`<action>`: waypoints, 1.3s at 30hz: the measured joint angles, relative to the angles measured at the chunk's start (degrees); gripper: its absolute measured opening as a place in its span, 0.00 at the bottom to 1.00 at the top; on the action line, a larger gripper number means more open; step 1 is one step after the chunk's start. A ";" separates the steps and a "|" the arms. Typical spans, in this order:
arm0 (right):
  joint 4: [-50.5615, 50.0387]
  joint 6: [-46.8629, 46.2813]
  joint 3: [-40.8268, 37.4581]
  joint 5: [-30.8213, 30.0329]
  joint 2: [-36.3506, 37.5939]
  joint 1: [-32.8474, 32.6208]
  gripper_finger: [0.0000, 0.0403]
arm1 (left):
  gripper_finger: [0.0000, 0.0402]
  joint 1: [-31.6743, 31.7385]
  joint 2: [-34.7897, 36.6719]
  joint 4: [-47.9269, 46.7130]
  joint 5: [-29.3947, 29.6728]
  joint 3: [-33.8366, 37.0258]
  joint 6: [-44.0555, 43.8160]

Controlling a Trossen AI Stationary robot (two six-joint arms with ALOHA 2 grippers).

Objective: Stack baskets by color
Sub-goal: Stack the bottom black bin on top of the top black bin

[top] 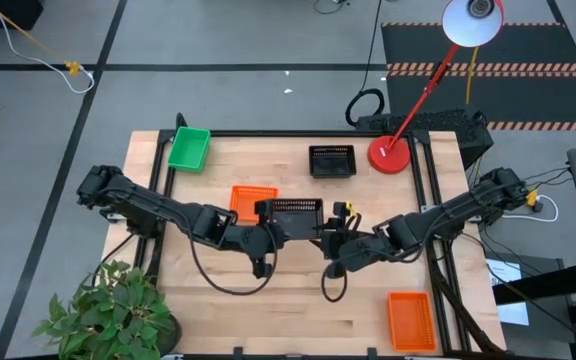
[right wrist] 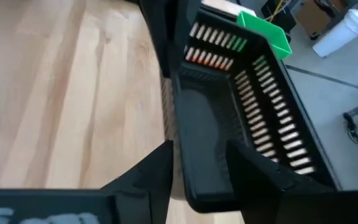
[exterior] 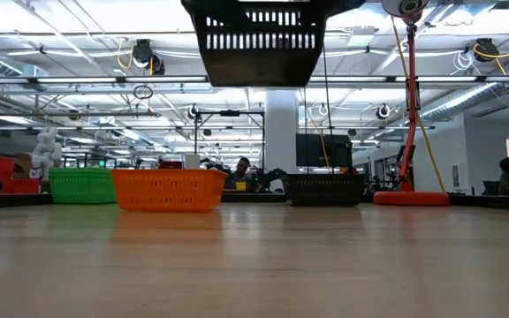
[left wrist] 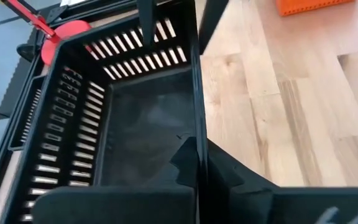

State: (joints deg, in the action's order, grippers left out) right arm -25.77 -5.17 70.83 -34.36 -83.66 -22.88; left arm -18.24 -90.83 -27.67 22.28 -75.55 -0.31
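A black basket [top: 295,211] hangs high over the table's middle; in the low view the black basket [exterior: 259,40] is well clear of the wood. My left gripper [top: 270,222] is shut on its near-left corner. My right gripper [top: 329,238] is open at the near-right corner. Its fingers [right wrist: 157,168] stand either side of the near long wall [right wrist: 174,106]; whether they touch it, I cannot tell. An orange basket [top: 250,196] rests on its base just behind the held one. A green basket [top: 189,148], a second black basket [top: 332,160] and a second orange basket [top: 410,320] also rest on the table. My left gripper pinches the black basket's near long wall [left wrist: 196,121] at its left end, one finger inside the basket and one outside. The fingers come from the table's left, slanting down, and lie along the wall. The basket is lifted clear, about level, its open side up.
A red lamp base [top: 390,153] stands at the far right, its arm leaning over the table's far edge. A potted plant [top: 113,315] sits by the near left corner. Bare wood lies along the near edge between the plant and the orange basket.
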 joint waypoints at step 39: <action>-2.69 18.82 -3.25 5.91 2.82 5.38 0.01 | 0.54 -4.47 3.95 6.76 9.62 -0.05 1.65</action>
State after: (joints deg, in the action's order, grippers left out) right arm -28.46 13.65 67.58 -28.45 -80.84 -17.50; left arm -22.72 -86.87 -20.90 31.90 -75.59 1.34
